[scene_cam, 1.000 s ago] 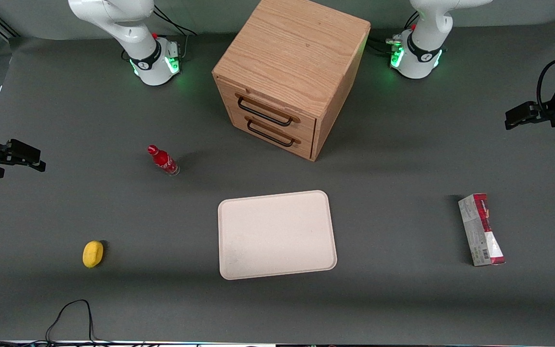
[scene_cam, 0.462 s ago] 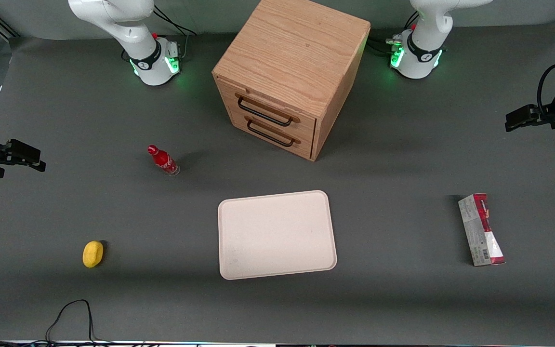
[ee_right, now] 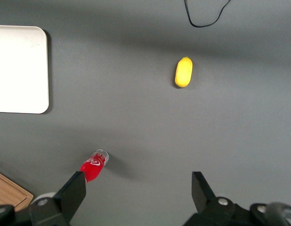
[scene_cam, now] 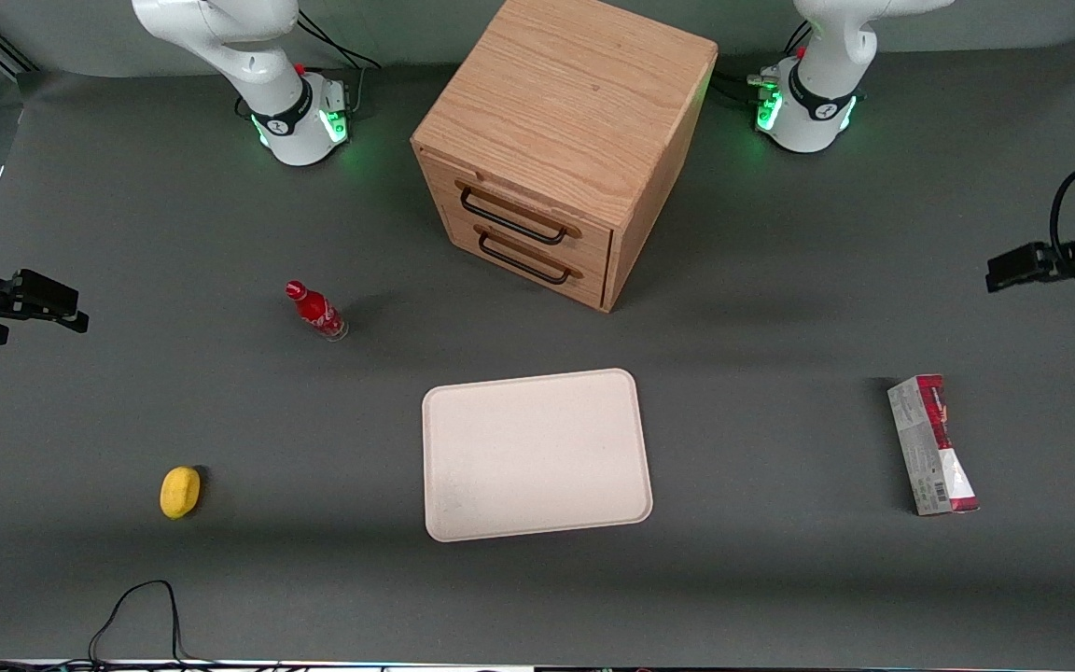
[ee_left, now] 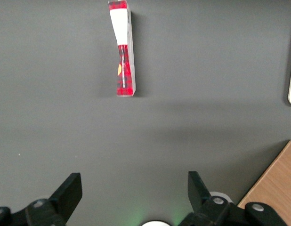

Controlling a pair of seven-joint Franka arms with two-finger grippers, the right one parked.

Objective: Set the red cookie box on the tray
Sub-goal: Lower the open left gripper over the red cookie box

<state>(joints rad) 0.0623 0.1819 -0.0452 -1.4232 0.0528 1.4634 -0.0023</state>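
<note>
Red cookie box (scene_cam: pixel 932 445), a long slim carton with red and white printed faces and a grey side carrying a barcode, lies flat on the dark grey table (scene_cam: pixel 780 579) toward the working arm's end, well apart from the flat cream-white rectangular tray (scene_cam: pixel 536 455) with rounded corners that sits mid-table, nearer the front camera than the wooden two-drawer cabinet (scene_cam: pixel 561 140). The carton's long axis runs from the table's front edge toward the edge where the arm bases stand, roughly parallel to the tray's short sides. The left arm's black two-finger gripper (ee_left: pixel 133 190) hangs above bare table close to that same end, farther from the front camera than the box, empty, with its fingers (ee_left: pixel 70 190) spread wide. In the left wrist view the box (ee_left: pixel 123 47) lies straight ahead of the open gap, its length pointing along the line of approach, so the fingers already stand on either side of its narrow width. Judging from this, the coming move is a plain advance toward the front edge and a descent, with little or no wrist turn needed.
</note>
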